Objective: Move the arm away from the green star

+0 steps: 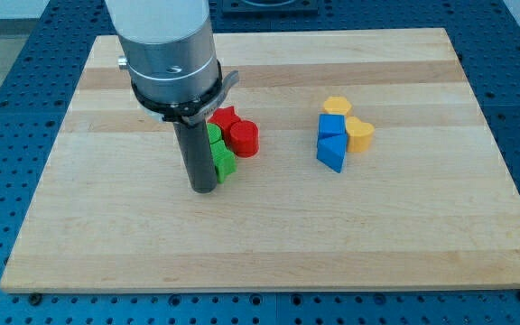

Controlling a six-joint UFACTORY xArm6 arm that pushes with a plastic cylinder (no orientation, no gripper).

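Two green blocks sit just right of my tip (203, 189), the lower one, the green star (225, 162), touching it or nearly so. Bare rod, nothing held. Best to slide toward the view's left, never rightward through the cluster.

Tip (205, 188) down on the bench (404, 226), touching the green star (225, 162) at its left; green block (215, 138), red star (226, 117) and red cylinder (242, 138) clustered just beside.

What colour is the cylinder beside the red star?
Red cylinder, clearest in the camera view.
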